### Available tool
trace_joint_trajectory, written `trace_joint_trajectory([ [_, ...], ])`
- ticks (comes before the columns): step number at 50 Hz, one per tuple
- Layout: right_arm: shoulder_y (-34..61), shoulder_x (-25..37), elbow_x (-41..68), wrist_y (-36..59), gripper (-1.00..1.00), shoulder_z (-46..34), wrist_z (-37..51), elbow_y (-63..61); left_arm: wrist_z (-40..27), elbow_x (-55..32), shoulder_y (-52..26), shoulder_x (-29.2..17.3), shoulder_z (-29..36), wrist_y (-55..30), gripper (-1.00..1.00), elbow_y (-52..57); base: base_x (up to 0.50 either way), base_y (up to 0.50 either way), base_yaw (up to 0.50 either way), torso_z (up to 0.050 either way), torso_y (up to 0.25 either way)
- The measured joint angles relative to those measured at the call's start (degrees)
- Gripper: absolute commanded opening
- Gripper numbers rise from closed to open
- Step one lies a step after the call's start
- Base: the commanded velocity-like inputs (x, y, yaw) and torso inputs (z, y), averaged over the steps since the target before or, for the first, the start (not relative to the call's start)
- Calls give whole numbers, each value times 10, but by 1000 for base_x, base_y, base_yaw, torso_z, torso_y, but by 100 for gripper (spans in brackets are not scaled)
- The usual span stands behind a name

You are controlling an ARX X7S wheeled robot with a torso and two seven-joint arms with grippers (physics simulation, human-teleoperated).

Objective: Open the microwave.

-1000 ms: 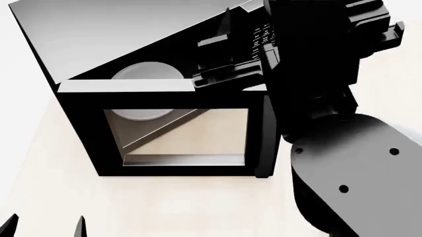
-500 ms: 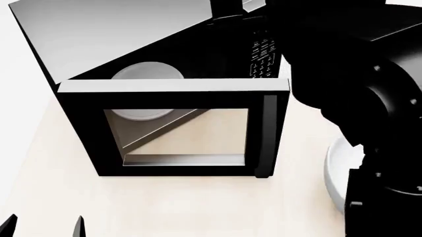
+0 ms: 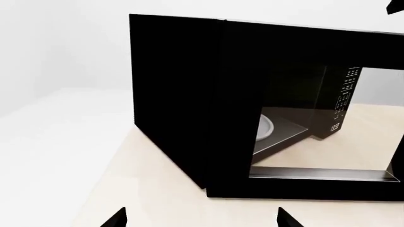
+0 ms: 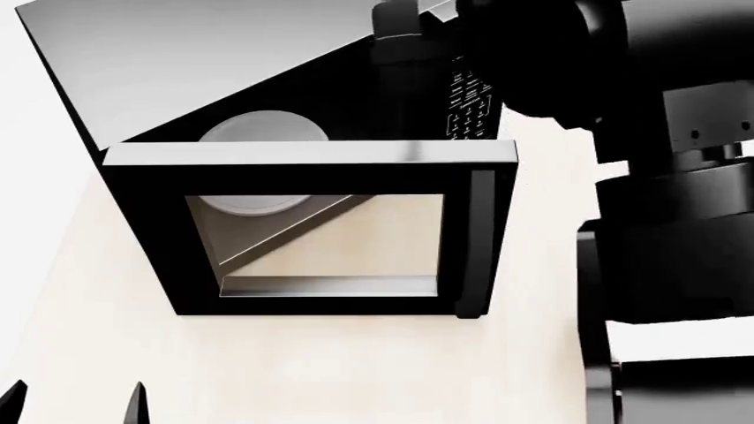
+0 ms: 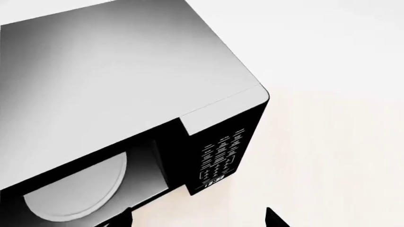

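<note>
The microwave (image 4: 177, 62) stands on a pale tabletop, black with a grey top. Its glass-windowed door (image 4: 318, 168) stands swung wide open toward me, the vertical handle (image 4: 481, 238) at its free edge. The white turntable plate (image 4: 261, 131) shows inside the cavity, and the keypad (image 4: 469, 99) sits beside it. My right gripper (image 5: 197, 222) hovers open above the keypad (image 5: 221, 158) corner, touching nothing. Low and in front of the door (image 3: 303, 109), my left gripper (image 3: 202, 221) is open and holds nothing. Its fingertips (image 4: 136, 406) show at the head view's lower left corner.
My bulky black right arm (image 4: 672, 194) fills the right side of the head view, hiding the table there. The pale tabletop (image 4: 295, 371) spreads in front of the door. A white surface lies beyond the table's left edge (image 3: 50, 142).
My right arm has pulled up and away from the top edge of the door, and its forearm has shifted right. The door stays at the same open angle. The left gripper barely moved.
</note>
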Motion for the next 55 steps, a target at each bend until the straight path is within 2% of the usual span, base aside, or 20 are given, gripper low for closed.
trace_joint_trajectory([
  [14,27,-20,-23,-52,100,-33,-44,122,-1,-2,-1,-2,3,0,100,0,0,0,0,0,0],
  [24,33,-24,-30,-63,100,-50,-63,163,-1,-2,-1,-2,5,1,100,-2,0,0,0,0,0],
  [37,25,-15,-23,-37,100,-57,-68,153,-3,-2,-1,-3,8,2,100,-2,0,0,0,0,0],
  [55,-6,8,10,21,100,-31,-38,74,-6,-1,2,-6,11,5,100,1,0,0,0,0,0],
])
